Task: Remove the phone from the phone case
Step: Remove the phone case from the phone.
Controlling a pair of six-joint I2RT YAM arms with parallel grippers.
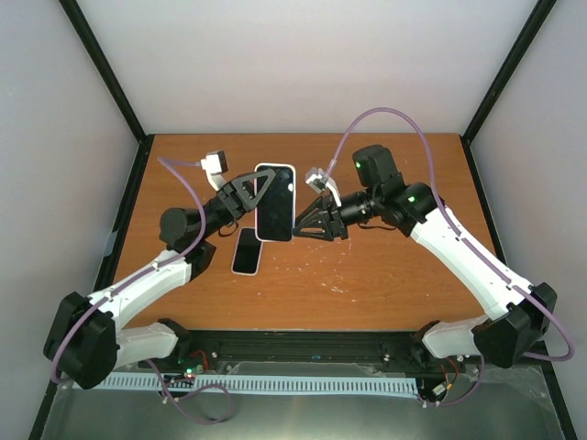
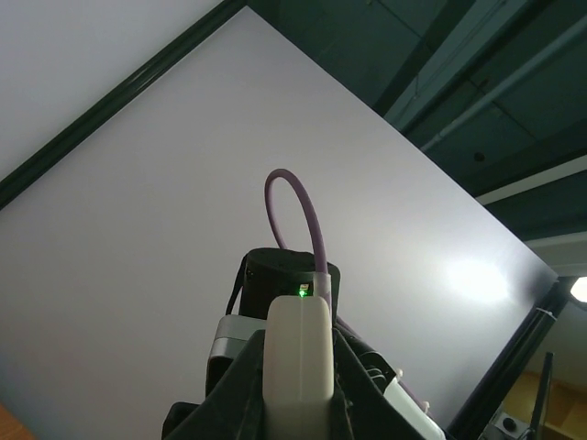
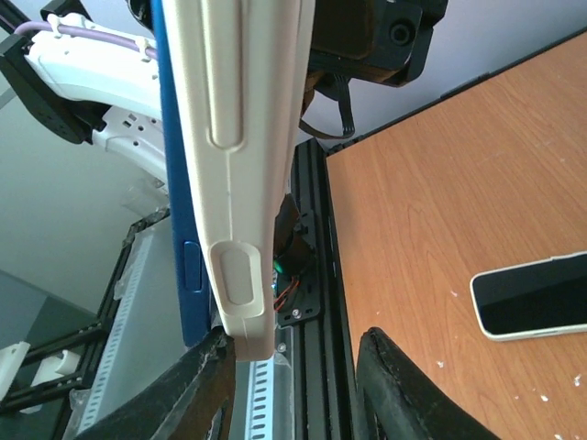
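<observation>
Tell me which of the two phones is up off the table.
The larger phone in the cream case: the left gripper holds it up, with the right gripper at its other edge. The smaller phone lies flat on the table.

Left gripper jaws clasp the cream phone case.

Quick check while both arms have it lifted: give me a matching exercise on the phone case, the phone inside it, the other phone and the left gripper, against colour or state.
Column one:
1. phone case
2. cased phone
3. loose phone
4. left gripper

Column two:
A. lies flat on the table
B. blue edge showing
C. cream
D. closed on the case, held up off the table

Pairs: 1-C, 2-B, 3-A, 4-D
</observation>
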